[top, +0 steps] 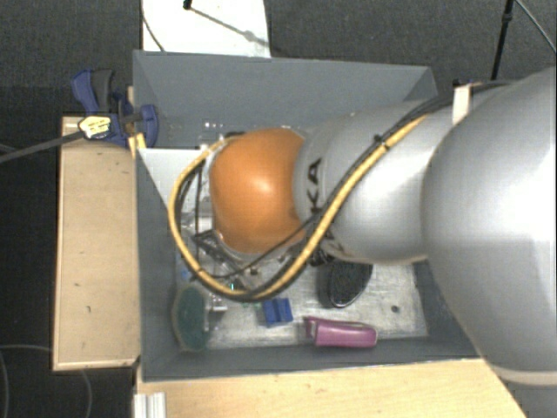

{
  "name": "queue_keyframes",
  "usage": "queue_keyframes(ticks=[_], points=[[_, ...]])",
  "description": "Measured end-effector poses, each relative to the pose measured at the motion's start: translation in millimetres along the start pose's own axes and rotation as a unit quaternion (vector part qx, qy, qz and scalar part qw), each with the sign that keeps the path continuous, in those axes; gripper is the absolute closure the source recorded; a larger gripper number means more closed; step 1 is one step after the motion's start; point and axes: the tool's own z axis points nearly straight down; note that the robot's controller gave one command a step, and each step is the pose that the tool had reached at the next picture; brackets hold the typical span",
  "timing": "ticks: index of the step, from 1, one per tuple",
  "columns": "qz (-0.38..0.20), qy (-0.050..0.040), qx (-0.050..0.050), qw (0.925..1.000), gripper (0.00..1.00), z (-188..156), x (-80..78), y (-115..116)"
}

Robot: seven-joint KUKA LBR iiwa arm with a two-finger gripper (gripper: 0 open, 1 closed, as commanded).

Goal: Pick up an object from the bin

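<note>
Most of bin (278, 94) hidden by arm (418, 190) | black oval thing (345, 286) half-covered | pincer (223, 279) state: cannot tell

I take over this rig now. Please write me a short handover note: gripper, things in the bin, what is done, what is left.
Gripper: low over the bin's left part, under the orange wrist cover; its state cannot be told.
Things: green rounded thing at front left, nearest; blue block beside it; purple oblong thing at the front; black oval thing behind that.
Done: nothing seen held.
Left: grasp one thing and lift it.
</note>
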Motion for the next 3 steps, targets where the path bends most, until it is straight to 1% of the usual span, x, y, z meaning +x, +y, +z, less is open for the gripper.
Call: queue_keyframes(ticks=[1,2,3], points=[[-0.329,-0.0080,0.000,0.9444,0.00,80.1,12.2,-0.3],[-0.325,-0.0070,0.000,0.9457,1.00,79.5,12.7,0.0],[-0.345,-0.0079,0.000,0.9388,1.00,-61.2,13.6,-5.4]])
